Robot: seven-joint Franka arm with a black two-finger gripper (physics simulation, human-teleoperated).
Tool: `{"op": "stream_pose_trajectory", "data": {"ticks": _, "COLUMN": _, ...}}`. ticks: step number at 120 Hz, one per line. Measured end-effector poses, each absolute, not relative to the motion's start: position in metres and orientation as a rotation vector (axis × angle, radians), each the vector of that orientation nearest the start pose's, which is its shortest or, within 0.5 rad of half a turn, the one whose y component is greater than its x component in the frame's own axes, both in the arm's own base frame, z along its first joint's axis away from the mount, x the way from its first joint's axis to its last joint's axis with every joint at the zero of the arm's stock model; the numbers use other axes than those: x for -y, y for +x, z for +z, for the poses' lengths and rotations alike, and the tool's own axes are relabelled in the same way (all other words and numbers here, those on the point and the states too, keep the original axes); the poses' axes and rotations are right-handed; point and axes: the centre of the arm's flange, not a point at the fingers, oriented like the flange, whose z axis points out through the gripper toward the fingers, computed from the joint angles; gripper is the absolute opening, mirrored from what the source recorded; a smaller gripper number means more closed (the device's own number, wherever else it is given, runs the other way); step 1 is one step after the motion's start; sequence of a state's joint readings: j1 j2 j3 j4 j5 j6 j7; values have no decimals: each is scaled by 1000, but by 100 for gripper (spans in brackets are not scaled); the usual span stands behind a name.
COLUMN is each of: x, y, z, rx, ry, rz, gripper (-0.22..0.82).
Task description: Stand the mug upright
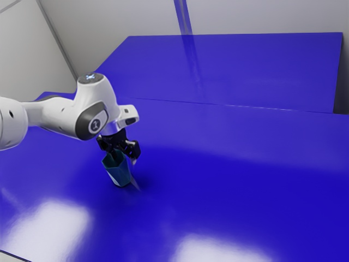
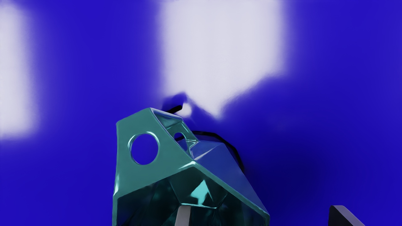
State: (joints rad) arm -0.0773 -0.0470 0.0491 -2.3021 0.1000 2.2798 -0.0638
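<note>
The teal faceted mug (image 1: 117, 169) stands on the blue table with its opening facing up; whether its base sits fully flat I cannot tell. My gripper (image 1: 124, 158) is low over the rim, pointing down. In the wrist view, the mug (image 2: 135, 180) has a flat flange with a round hole beside its opening. There, my gripper (image 2: 262, 216) is open, fingers wide apart: one finger (image 2: 183, 216) reaches into the mug's opening, and the other (image 2: 344, 216) is outside, beyond the mug's wall. That wall lies between them, with a visible gap to the outer finger.
The blue table (image 1: 234, 180) carries bright glare patches near its front edge. Behind it lies another blue surface (image 1: 245, 68), against pale walls. A thin pale sliver shows beside the mug, on the exterior view's right; what it is I cannot tell.
</note>
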Motion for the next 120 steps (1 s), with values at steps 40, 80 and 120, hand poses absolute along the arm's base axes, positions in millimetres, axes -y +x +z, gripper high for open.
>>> {"op": "stream_pose_trajectory", "data": {"ticks": 40, "x": 26, "y": 540, "z": 448, "rx": -48, "ry": -3064, "rz": -121, "gripper": 56}}
{"op": "stream_pose_trajectory", "data": {"ticks": 80, "x": 34, "y": 569, "z": 511, "rx": -29, "ry": -3056, "rz": 10, "gripper": 58}}
{"op": "stream_pose_trajectory", "data": {"ticks": 120, "x": 23, "y": 574, "z": 573, "rx": 23, "ry": -3051, "rz": 59, "gripper": 58}}
